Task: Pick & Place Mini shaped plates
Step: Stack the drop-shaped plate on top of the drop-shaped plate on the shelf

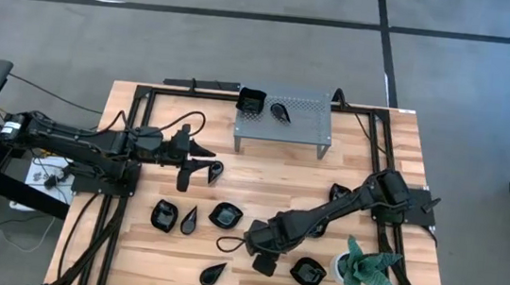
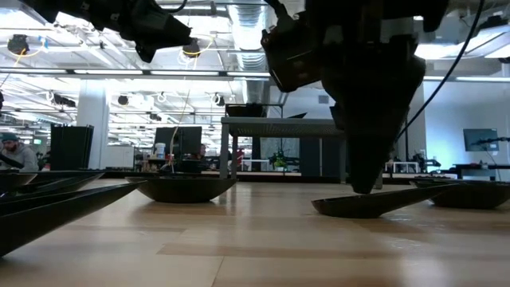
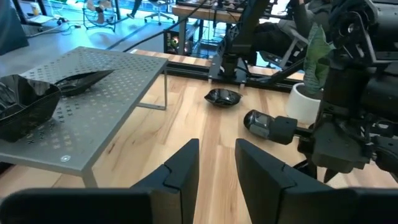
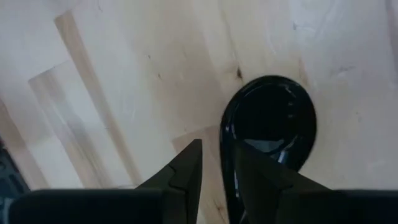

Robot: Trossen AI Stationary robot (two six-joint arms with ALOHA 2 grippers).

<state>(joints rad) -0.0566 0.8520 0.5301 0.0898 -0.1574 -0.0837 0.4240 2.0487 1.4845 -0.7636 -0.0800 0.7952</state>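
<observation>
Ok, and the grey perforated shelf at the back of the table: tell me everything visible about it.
The shelf is a low grey metal stand: a flat rectangular top punched with rows of small holes, on thin bent legs. It stands level at the far edge of the wooden table, near the middle. Two glossy black dishes rest on it, a square one at its left corner and a leaf-shaped one beside that. Neither arm touches it.

No readable text or labels.

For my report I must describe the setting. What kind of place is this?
Probably a robotics lab in a large open workshop: a wooden table with two mounted arms, exposed ceiling pipes, and desks with monitors behind.
</observation>
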